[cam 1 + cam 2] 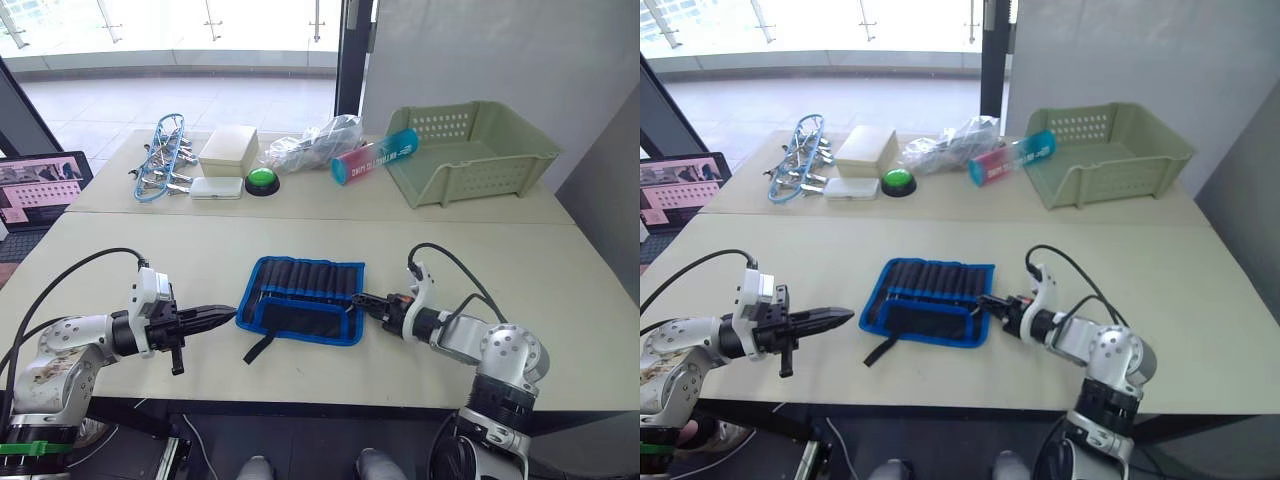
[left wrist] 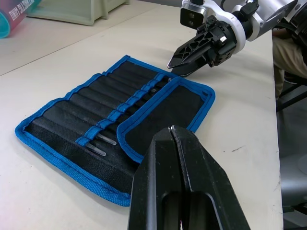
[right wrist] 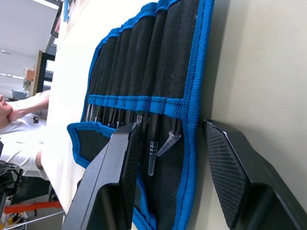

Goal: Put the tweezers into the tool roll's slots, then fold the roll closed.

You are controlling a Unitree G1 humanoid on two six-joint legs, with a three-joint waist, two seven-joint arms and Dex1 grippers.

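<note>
Our right gripper [image 3: 177,179] has its fingers [image 3: 112,177] partly open, straddling the blue-bound end edge of the tool roll [image 1: 300,300]: one finger lies over the roll's inner face, the other sits on the bare worktop [image 1: 560,290] just outside the binding. Our left gripper [image 1: 212,316] hovers just off the roll's opposite end, its fingers pressed together and holding nothing.

The tweezers [image 3: 154,152] look to be seated already. In the right wrist view their capped tips poke out below the blue band that closes the slots [image 2: 110,122], and the left wrist view shows more tips further along. The roll lies open and flat near the front of the worktop, its lower flap partly turned over the inner face and its black strap [image 1: 258,348] trailing toward us.

We judge the fold to be the remaining step, and that is where trouble lies. If we close on the binding alone, the fabric may slip out. If the inner finger presses down on the protruding tips, it could drag a tweezer out of its slot or bend it. With the left gripper not pinning the far end, the whole roll may slide instead of folding.
</note>
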